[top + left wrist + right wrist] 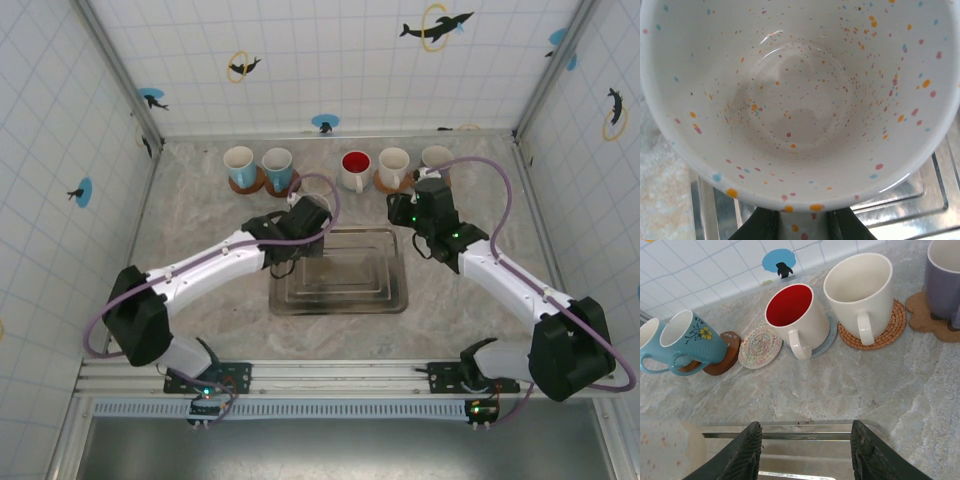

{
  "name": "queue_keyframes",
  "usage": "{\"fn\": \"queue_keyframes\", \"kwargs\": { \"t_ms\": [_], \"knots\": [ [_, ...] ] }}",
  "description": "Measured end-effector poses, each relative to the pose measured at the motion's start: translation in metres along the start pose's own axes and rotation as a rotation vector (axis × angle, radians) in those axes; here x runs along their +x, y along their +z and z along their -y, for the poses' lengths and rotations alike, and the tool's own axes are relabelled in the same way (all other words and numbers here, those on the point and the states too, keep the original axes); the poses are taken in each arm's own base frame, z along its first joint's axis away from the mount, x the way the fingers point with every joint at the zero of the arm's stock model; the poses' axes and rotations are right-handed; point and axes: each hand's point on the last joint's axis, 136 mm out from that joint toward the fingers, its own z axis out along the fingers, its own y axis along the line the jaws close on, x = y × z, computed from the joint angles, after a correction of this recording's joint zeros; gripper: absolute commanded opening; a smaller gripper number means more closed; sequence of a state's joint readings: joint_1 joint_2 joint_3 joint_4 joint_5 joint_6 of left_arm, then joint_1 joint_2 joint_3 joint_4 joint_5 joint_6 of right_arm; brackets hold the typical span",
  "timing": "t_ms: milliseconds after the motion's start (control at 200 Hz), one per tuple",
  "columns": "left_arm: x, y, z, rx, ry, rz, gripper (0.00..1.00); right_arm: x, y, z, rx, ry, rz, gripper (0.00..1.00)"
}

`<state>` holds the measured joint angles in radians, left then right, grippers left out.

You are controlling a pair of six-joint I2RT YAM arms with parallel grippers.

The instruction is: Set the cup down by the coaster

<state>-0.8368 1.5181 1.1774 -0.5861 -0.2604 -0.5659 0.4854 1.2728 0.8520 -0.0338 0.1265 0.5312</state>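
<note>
My left gripper (pixel 802 222) pinches the speckled cup (pixel 800 100) by its handle. The bare woven coaster (pixel 759 346) lies at twelve o'clock, just beyond. My right gripper (pixel 804 435) is half-open, empty.

Light was bright, even and diffuse, falling from above. In the top view the tabletop (pixel 200 215) was evenly lit, with only soft, faint shadows under the arms, and the metal tray (pixel 340 290) gave pale reflections. The left wrist view sat so close to the cup (pixel 800 100) that its rim looked soft; a small glint lay on its inner wall. In the right wrist view the row of mugs (pixel 860 290) was sharp, while the right gripper (pixel 805 424) looked dark and slightly blurred.
</note>
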Motion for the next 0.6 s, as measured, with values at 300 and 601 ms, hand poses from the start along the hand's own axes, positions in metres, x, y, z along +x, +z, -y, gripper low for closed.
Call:
{"fn": "queue_keyframes", "kwargs": {
  "t_ms": [300, 601],
  "knots": [
    [-0.053, 0.026, -0.010, -0.003, -0.006, 0.010, 0.00, -0.002, -0.001, 0.004, 0.007, 0.005, 0.006, 0.50],
    [-0.082, 0.069, -0.019, -0.018, 0.002, -0.015, 0.00, -0.004, 0.000, 0.013, 0.027, 0.016, 0.010, 0.50]
  ]
}}
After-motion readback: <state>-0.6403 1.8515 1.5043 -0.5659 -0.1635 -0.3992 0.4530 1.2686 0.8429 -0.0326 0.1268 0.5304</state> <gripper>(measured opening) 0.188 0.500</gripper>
